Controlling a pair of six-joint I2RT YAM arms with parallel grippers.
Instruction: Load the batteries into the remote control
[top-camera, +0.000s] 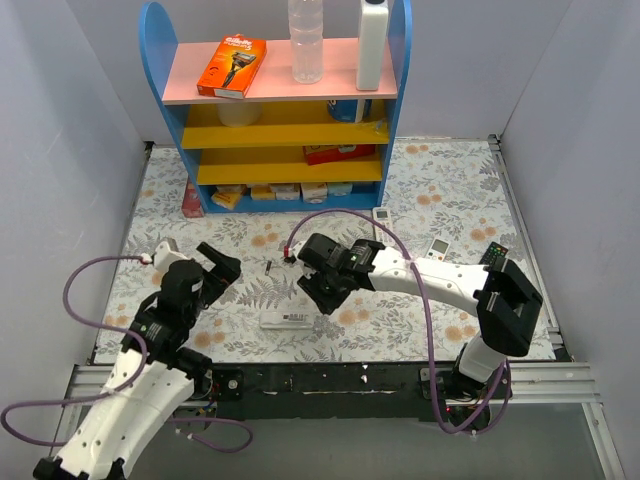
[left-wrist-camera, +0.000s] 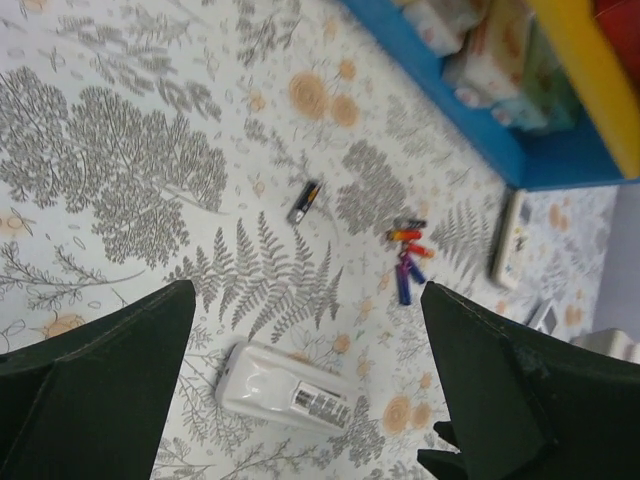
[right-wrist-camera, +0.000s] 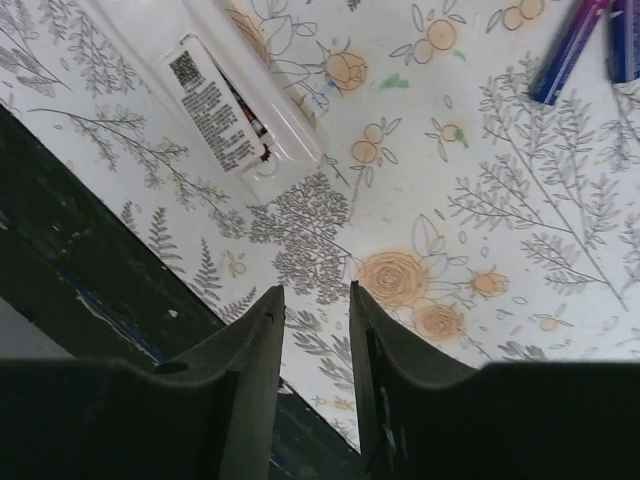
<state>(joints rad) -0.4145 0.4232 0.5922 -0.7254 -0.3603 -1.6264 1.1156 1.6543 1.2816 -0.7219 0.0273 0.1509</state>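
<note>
The remote control (top-camera: 288, 320) is a long white bar lying back-side up near the table's front edge; it also shows in the left wrist view (left-wrist-camera: 285, 388) and the right wrist view (right-wrist-camera: 215, 90). One dark battery (top-camera: 270, 266) lies alone on the mat (left-wrist-camera: 303, 201). A cluster of red and blue batteries (left-wrist-camera: 405, 255) lies further right; two blue ones show in the right wrist view (right-wrist-camera: 567, 50). My left gripper (top-camera: 215, 268) (left-wrist-camera: 308, 290) is wide open and empty, above and left of the remote. My right gripper (top-camera: 325, 295) (right-wrist-camera: 317, 295) hovers just right of the remote, jaws narrowly apart and empty.
A blue shelf unit (top-camera: 280, 110) with boxes and bottles stands at the back. Two short white remotes (top-camera: 383, 213) (top-camera: 437, 247) and a small black remote (top-camera: 493, 255) lie at the right. The table's front edge (top-camera: 330, 365) is close in front of the long remote.
</note>
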